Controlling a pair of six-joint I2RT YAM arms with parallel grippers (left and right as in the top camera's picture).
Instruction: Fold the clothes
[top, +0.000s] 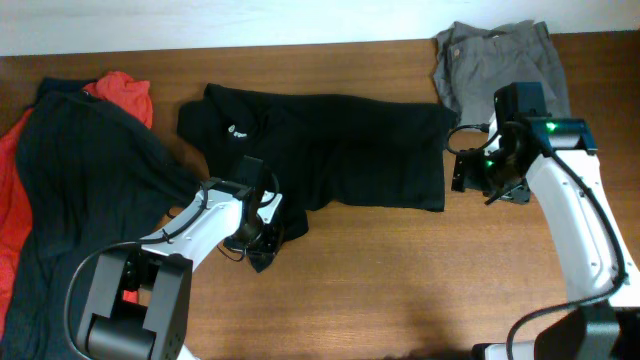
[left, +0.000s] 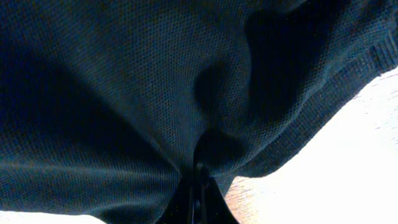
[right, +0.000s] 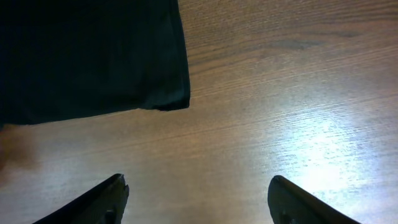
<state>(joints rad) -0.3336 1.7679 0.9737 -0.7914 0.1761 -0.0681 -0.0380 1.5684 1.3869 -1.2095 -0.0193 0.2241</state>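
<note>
A black polo shirt (top: 330, 150) lies spread across the middle of the table. My left gripper (top: 262, 235) is shut on its lower left corner, with the fabric bunched at the fingers; the black knit fabric (left: 155, 93) fills the left wrist view above the closed fingers (left: 198, 193). My right gripper (top: 472, 172) is open and empty, just right of the shirt's right edge. In the right wrist view its fingers (right: 198, 199) hover over bare wood, and the shirt's corner (right: 93, 56) lies at the upper left.
A dark garment (top: 70, 200) over a red one (top: 125, 92) lies at the left. Grey trousers (top: 500, 60) sit at the back right. Bare wood table (top: 400, 290) in front.
</note>
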